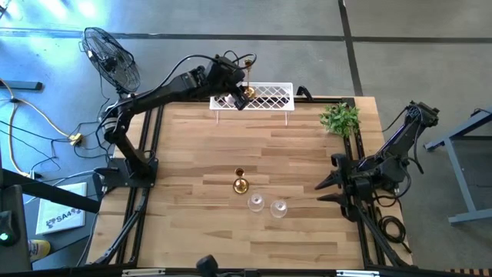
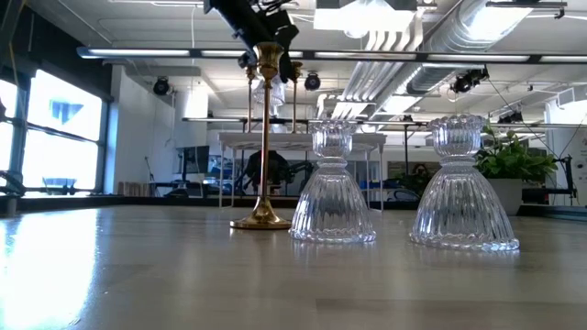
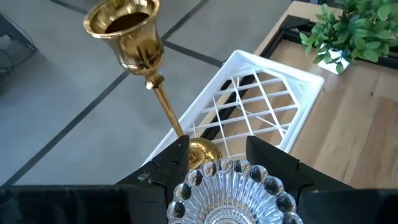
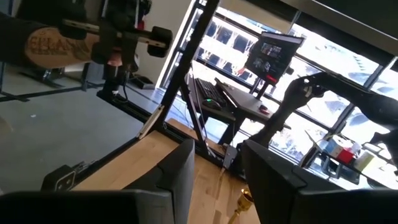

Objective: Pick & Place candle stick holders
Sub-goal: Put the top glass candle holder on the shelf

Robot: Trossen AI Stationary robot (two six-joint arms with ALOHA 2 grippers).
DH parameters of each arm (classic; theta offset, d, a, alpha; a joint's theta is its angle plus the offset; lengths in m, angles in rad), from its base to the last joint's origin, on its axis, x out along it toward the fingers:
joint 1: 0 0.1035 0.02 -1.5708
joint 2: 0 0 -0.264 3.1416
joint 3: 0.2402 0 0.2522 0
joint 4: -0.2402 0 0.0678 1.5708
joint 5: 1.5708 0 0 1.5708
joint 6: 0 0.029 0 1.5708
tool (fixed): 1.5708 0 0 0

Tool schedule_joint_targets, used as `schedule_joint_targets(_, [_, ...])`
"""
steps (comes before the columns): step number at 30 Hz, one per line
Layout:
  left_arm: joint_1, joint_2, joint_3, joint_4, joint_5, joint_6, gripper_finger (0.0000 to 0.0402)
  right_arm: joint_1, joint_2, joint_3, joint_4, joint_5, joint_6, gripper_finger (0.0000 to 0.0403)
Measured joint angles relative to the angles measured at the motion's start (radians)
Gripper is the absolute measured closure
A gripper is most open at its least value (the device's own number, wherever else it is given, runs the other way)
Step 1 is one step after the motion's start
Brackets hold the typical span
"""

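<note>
High view: the left gripper (image 1: 233, 91) is extended to the far edge of the wooden table (image 1: 192, 146), over the left end of the white lattice rack (image 1: 269, 96), where a gold candle stick holder (image 1: 246, 91) stands on the rack beside it; the right gripper (image 1: 327, 190) is raised high at the table's right edge, well to the near side of the green plant (image 1: 340, 117). A second gold holder (image 1: 240, 183) stands near the table's middle, with two clear glass holders (image 1: 256, 203) (image 1: 278, 208) just beside it toward the near edge. Low view: the second gold holder (image 2: 265, 137) stands upright on its round base, and the two glass holders (image 2: 332, 188) (image 2: 463, 188) stand upright to its right, close together but apart; the rack (image 2: 303, 140) and the plant (image 2: 518, 156) show behind them. Left wrist view: the dark fingers (image 3: 171, 165) are closed part-way on the narrow neck of a clear glass holder (image 3: 230, 193), gripping it from both sides; directly beyond it the gold holder (image 3: 140, 56) rises from the rack (image 3: 261, 99), its cup uppermost. Right wrist view: the right fingers (image 4: 177, 168) stand part-way apart with nothing between them, above the table edge; the cup of a gold holder (image 4: 245, 199) shows between them, farther off.
</note>
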Motion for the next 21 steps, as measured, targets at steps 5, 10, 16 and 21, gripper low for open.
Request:
schedule_joint_targets(5, [-0.009, -0.001, -0.021, 0.021, -0.016, -0.011, 0.0258, -0.001, 0.000, 0.000, 0.000, 0.028, 0.000, 0.0273])
schedule_joint_targets(10, [-0.033, 0.002, -0.128, 0.093, -0.106, -0.048, 0.0258, -0.001, 0.000, 0.000, 0.000, 0.032, 0.000, 0.0273])
schedule_joint_targets(16, [-0.051, 0.001, -0.223, 0.245, -0.167, -0.087, 0.0258, 0.000, 0.000, 0.000, -0.003, 0.032, 0.001, 0.0273])
schedule_joint_targets(21, [-0.080, 0.000, -0.271, 0.313, -0.262, -0.129, 0.0258, 0.000, 0.000, 0.000, -0.015, 0.032, 0.001, 0.0273])
